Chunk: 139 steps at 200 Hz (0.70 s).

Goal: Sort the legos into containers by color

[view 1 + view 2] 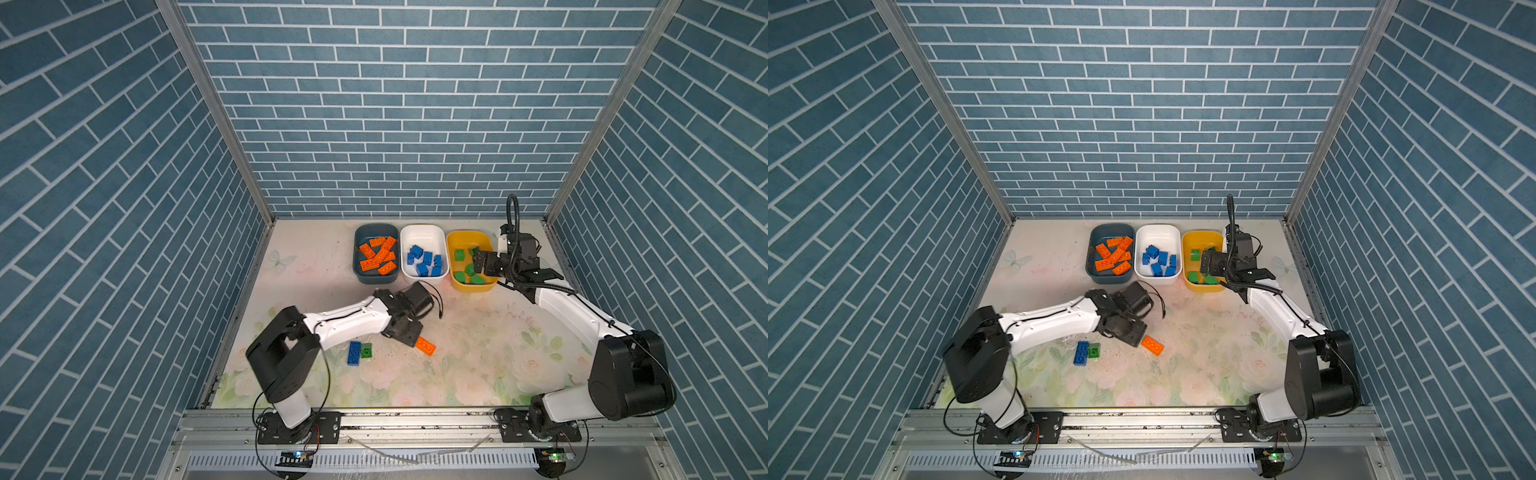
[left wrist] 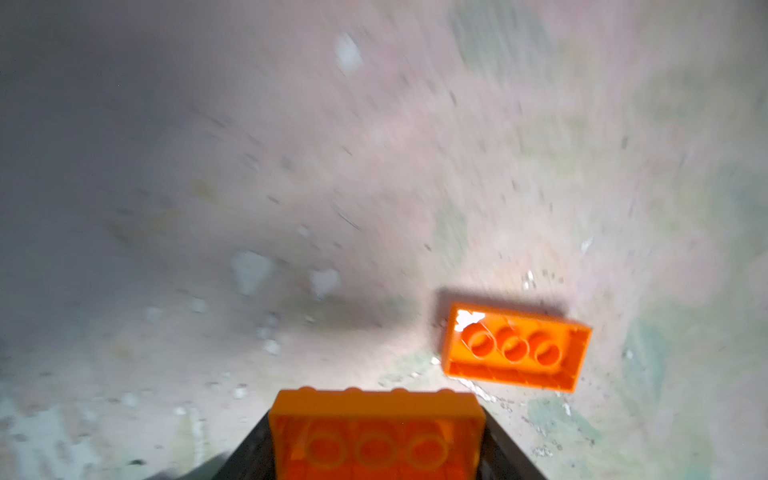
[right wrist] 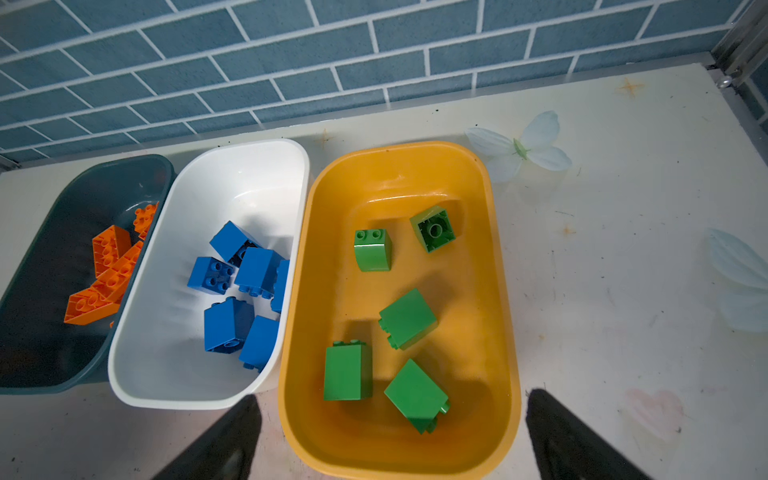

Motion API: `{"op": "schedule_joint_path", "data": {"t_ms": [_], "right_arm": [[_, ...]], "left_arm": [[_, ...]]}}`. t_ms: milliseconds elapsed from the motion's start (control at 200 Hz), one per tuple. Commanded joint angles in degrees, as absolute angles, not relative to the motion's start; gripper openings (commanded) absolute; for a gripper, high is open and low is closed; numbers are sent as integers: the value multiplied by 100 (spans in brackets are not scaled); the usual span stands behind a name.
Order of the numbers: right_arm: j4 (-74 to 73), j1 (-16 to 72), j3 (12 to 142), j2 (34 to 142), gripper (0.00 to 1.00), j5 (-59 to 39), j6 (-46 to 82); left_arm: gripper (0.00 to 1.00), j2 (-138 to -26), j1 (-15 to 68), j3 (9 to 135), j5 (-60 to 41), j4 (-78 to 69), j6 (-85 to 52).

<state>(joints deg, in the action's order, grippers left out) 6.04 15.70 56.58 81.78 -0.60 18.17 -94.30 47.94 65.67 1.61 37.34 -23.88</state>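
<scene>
1. A floral counter [image 1: 478, 365] sits inside blue brick-pattern walls [image 1: 395, 104]. Three tubs stand side by side along its far edge
2. The dark teal tub [image 1: 374, 230] holds flat orange legos [image 1: 377, 257] lying at mixed angles. The white tub [image 1: 424, 235] holds blue legos [image 1: 424, 262], and the yellow tub [image 1: 467, 240] holds green legos [image 3: 407, 318]
3. Loose on the counter near the left arm, a long blue brick [image 1: 354, 353] lies right against a small green brick [image 1: 366, 351]. The blue one's long axis runs roughly near to far
4. A loose orange brick [image 1: 426, 345] lies just right of the left jaws, hollow underside up. Its long axis slants from far left to near right
5. The left jaws are low over the counter and closed on a held orange brick [image 2: 376, 432]. Its long axis runs across from one jaw to the other, with the hollow underside towards the wrist camera. The arm hides it in both top views
6. The right jaws are spread wide, holding nothing, above the near end of the yellow tub
</scene>
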Motion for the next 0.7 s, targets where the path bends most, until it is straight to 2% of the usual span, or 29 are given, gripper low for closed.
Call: {"op": "schedule_joint_path", "data": {"t_ms": [0,225,445,530,585,690], "right_arm": [[369,1591,5381,7915,99,-8,2321],[369,1591,5334,7718,99,-385,2413],[640,1599,5298,7562,99,-422,2312],[655,1599,5232,7466,99,-385,2312],[680,1600,5204,7406,99,-349,2304],[721,1600,5116,7314,99,-271,2270]], "left_arm": [[64,-9188,3984,6883,415,3470,-2094],[64,-10207,2764,8175,766,3277,-2118],[65,-11649,2313,9885,602,3726,-2016],[74,-12189,2274,10723,674,4275,-2079],[84,-12412,2285,11154,477,4603,-2074],[96,-12211,2434,11077,235,4554,-2015]]}}
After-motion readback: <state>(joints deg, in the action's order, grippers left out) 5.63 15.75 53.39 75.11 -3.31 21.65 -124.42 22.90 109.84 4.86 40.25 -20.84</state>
